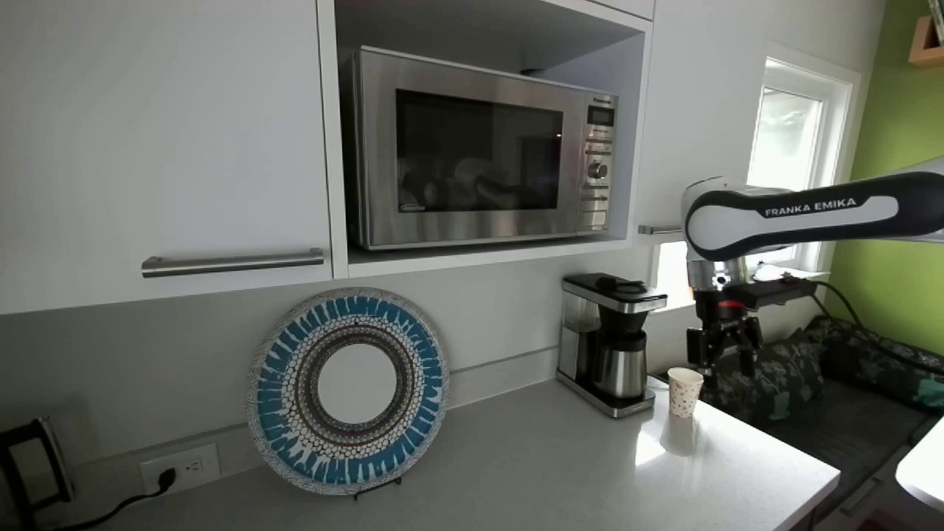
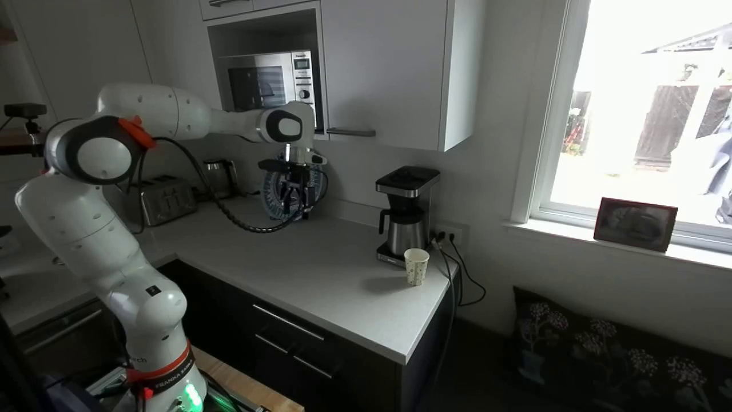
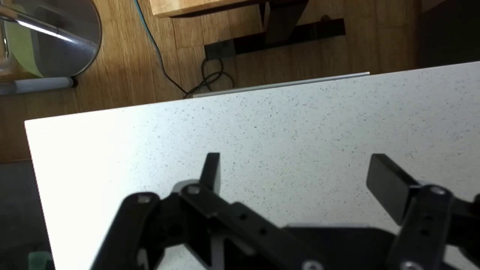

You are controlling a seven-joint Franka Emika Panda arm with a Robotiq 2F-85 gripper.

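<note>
the gripper point(image 3: 296, 165) has its two fingers point(image 3: 390, 187) spread wide apart, and it grips nothing. it hangs above the counter point(image 3: 277, 127). in the wrist view, the long edge of the counter goes across the frame above the fingers, rising from the left to the right, and it meets a short edge at a corner on the left. past the long edge there is the wooden floor point(image 3: 120, 67) with a cable point(image 3: 159, 56), and only this view shows this floor.

the cup point(image 2: 416, 268) is seen in both exterior views, upright and near the end edge of the counter. in an exterior view it stands right of the middle, just in front of the coffee maker point(image 2: 408, 223), and the gripper point(image 2: 296, 209) is well apart from it, to the upper left. in an exterior view the gripper point(image 1: 726, 358) looks near, to the upper right of the cup point(image 1: 684, 394).

the microwave point(image 1: 479, 155) is higher than the gripper in both exterior views. in an exterior view the toaster point(image 2: 168, 201) is at the left; in an exterior view the plate point(image 1: 358, 383) is seen whole at the lower left.
</note>
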